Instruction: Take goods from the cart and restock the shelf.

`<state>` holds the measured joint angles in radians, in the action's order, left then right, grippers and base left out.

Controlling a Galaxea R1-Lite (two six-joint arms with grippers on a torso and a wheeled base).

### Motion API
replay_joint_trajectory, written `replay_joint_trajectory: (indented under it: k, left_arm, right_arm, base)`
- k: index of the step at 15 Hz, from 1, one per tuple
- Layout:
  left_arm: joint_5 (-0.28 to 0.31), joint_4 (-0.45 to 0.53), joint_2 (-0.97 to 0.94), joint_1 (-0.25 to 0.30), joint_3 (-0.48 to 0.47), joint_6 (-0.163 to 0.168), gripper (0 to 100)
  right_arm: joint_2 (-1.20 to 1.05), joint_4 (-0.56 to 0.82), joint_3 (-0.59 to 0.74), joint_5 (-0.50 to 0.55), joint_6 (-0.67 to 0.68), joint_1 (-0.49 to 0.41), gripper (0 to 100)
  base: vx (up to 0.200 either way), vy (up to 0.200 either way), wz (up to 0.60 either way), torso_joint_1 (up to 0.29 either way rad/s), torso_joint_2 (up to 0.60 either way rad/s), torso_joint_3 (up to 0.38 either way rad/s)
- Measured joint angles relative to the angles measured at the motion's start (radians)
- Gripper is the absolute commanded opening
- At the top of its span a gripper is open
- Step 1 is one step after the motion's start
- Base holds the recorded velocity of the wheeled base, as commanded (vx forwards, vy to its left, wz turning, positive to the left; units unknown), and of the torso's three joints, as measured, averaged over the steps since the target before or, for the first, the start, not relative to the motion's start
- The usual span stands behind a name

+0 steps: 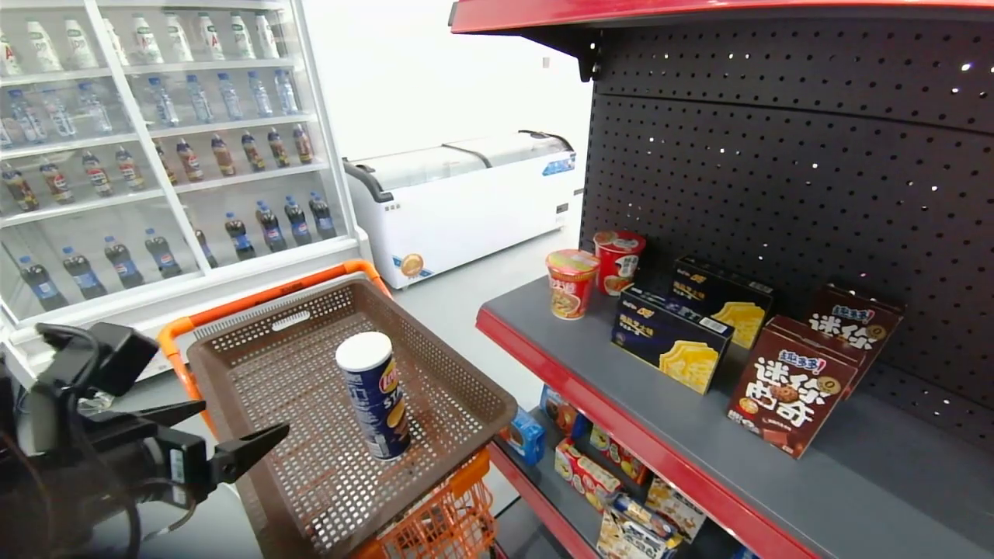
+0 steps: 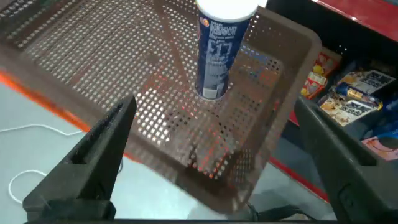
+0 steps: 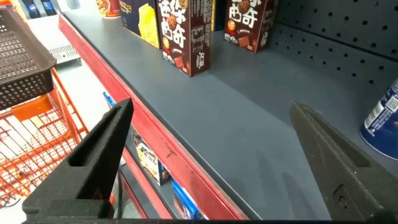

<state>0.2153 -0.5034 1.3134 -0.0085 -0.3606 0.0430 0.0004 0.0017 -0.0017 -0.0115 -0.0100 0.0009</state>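
Brown basket on cart holds blue chip can, upright, near middle. Left tool released, just outside basket rim, apart from can. Right tool released above grey shelf.

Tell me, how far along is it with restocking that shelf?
Done: the shelf already holds cup noodles, boxes and a blue can. In hand: nothing; the left gripper is open beside the basket, the right gripper open over the shelf. Left: the chips can standing in the basket.
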Motion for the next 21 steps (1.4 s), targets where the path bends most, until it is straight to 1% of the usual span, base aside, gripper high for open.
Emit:
replay_joint_trajectory:
  k: [2,4,7,12,13,14,15,17,18,19,21]
  left_arm:
    - [0.003,-0.129,0.16,-0.018,-0.003,0.002,100]
    - [0.006,-0.221,0.303,-0.04,-0.023,0.003,100]
    - [0.032,-0.291,0.457,-0.064,-0.081,0.003,100]
    - [0.043,-0.361,0.648,-0.088,-0.194,0.006,100]
    - [0.041,-0.389,0.682,-0.099,-0.208,0.023,100]
    - [0.036,-0.438,0.719,-0.108,-0.213,0.05,100]
    - [0.025,-0.476,0.75,-0.116,-0.216,0.067,100]
    - [-0.014,-0.535,0.81,-0.134,-0.229,0.078,100]
    - [-0.022,-0.57,0.837,-0.139,-0.233,0.079,100]
    - [-0.025,-0.6,0.864,-0.142,-0.236,0.079,100]
    - [-0.025,-0.624,0.903,-0.144,-0.243,0.081,100]
  right_arm:
    - [0.0,0.0,0.0,0.0,0.0,0.0,100]
    - [0.0,0.0,0.0,0.0,0.0,0.0,100]
    - [0.0,0.0,0.0,0.0,0.0,0.0,100]
    - [0.0,0.0,0.0,0.0,0.0,0.001,100]
    - [0.0,0.0,0.0,0.0,0.0,0.001,100]
    - [0.0,0.0,0.0,0.0,0.0,0.0,100]
    - [0.0,0.0,0.0,0.0,0.0,0.0,100]
    - [0.0,0.0,0.0,0.0,0.0,0.0,100]
    - [0.0,0.0,0.0,0.0,0.0,0.0,100]
    - [0.0,0.0,0.0,0.0,0.0,0.0,100]
    - [0.0,0.0,0.0,0.0,0.0,0.0,100]
  base:
    - [0.0,0.0,0.0,0.0,0.0,0.0]
    - [0.0,0.0,0.0,0.0,0.0,0.0]
    - [0.0,0.0,0.0,0.0,0.0,0.0]
    - [0.0,0.0,0.0,0.0,0.0,0.0]
    - [0.0,0.0,0.0,0.0,0.0,0.0]
    - [0.0,0.0,0.0,0.0,0.0,0.0]
    - [0.0,0.0,0.0,0.0,0.0,0.0]
    - [0.0,0.0,0.0,0.0,0.0,0.0]
    - [0.0,0.0,0.0,0.0,0.0,0.0]
    - [0.0,0.0,0.0,0.0,0.0,0.0]
    - [0.0,0.0,0.0,0.0,0.0,0.0]
